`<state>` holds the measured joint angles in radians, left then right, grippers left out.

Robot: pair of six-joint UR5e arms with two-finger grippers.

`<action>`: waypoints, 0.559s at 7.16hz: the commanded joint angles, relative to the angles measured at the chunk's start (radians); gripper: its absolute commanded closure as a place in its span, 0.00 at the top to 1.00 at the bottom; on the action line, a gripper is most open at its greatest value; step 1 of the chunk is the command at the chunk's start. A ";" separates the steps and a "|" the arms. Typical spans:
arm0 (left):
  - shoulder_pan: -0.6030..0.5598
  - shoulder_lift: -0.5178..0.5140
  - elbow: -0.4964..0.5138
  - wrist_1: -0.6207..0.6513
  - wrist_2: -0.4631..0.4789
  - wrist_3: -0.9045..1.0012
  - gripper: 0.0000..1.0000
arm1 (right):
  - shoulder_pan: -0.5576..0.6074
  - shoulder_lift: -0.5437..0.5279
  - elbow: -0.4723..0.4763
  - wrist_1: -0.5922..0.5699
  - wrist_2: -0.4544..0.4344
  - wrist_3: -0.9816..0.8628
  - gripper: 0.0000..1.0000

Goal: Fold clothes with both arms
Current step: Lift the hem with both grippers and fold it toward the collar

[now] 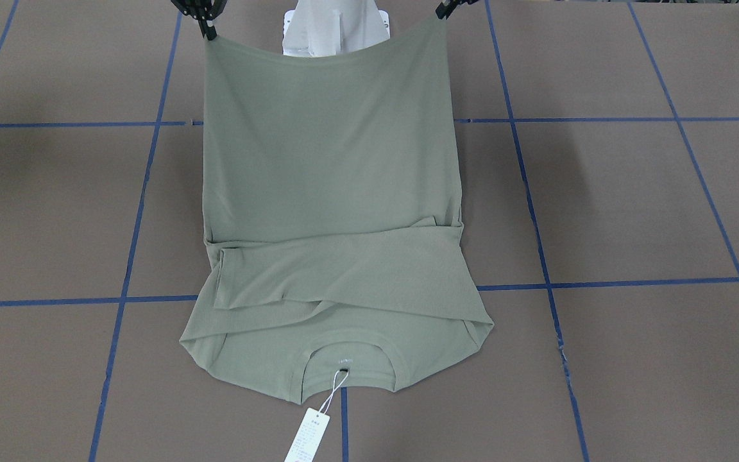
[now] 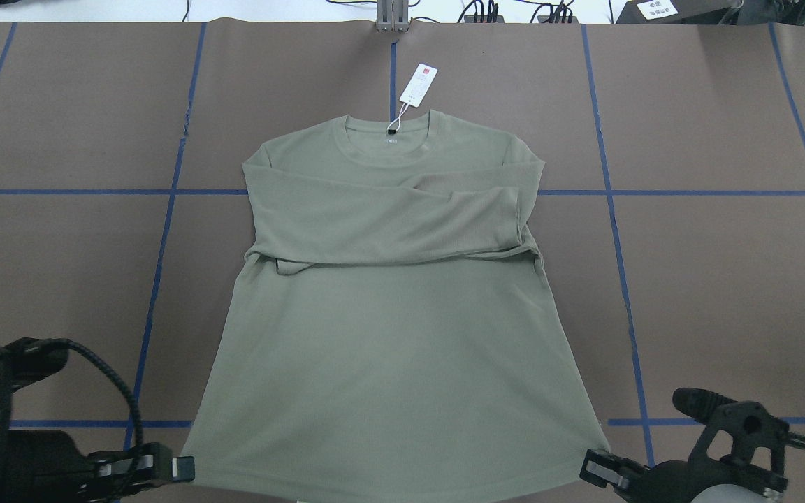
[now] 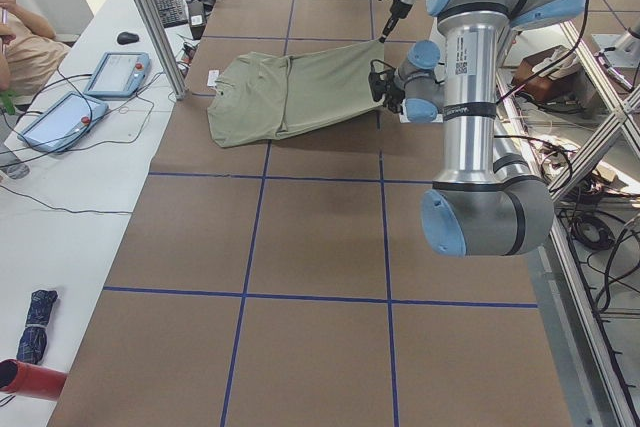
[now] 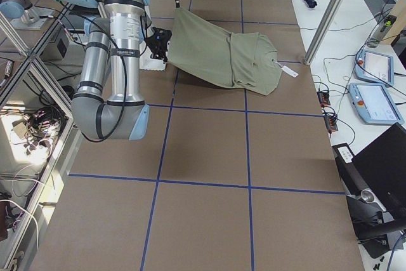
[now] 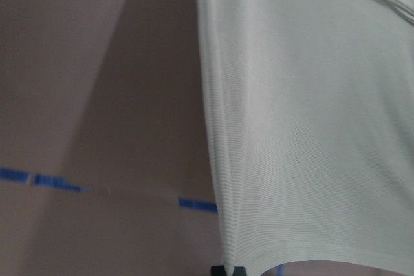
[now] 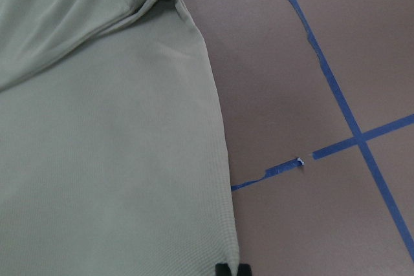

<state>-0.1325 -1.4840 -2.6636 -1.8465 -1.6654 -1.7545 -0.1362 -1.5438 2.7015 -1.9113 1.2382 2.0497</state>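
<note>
The sage-green long-sleeved shirt [image 2: 388, 349] lies front up with its collar at the far side and both sleeves folded across the chest. Its white hang tag [image 2: 418, 85] lies beyond the collar. My left gripper [image 2: 182, 468] is shut on the hem's left corner and my right gripper [image 2: 595, 469] is shut on the hem's right corner. Both hold the hem edge raised above the table, so the lower body of the shirt [image 1: 331, 167] slopes up toward the left gripper [image 1: 441, 13] and the right gripper [image 1: 208, 29]. The wrist views show the shirt's cloth [image 5: 310, 127] [image 6: 110, 159] running down into the fingertips.
The brown table [image 2: 710, 279] carries a grid of blue tape lines [image 2: 612, 192]. The white pedestal base [image 1: 334, 29] stands behind the raised hem. A metal post [image 2: 392, 17] stands at the far edge. A side desk with tablets [image 3: 115, 72] and a person [image 3: 25, 27] lies beyond the table.
</note>
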 commanded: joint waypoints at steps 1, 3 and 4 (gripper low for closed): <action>-0.096 -0.033 -0.072 0.081 -0.118 0.047 0.00 | 0.078 0.040 0.043 -0.066 0.075 -0.099 0.00; -0.186 -0.144 0.112 0.093 -0.117 0.218 0.00 | 0.221 0.207 -0.079 -0.075 0.098 -0.276 0.00; -0.290 -0.209 0.189 0.102 -0.122 0.331 0.00 | 0.366 0.340 -0.221 -0.075 0.180 -0.381 0.00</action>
<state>-0.3203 -1.6187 -2.5762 -1.7546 -1.7821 -1.5420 0.0806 -1.3471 2.6224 -1.9830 1.3471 1.7911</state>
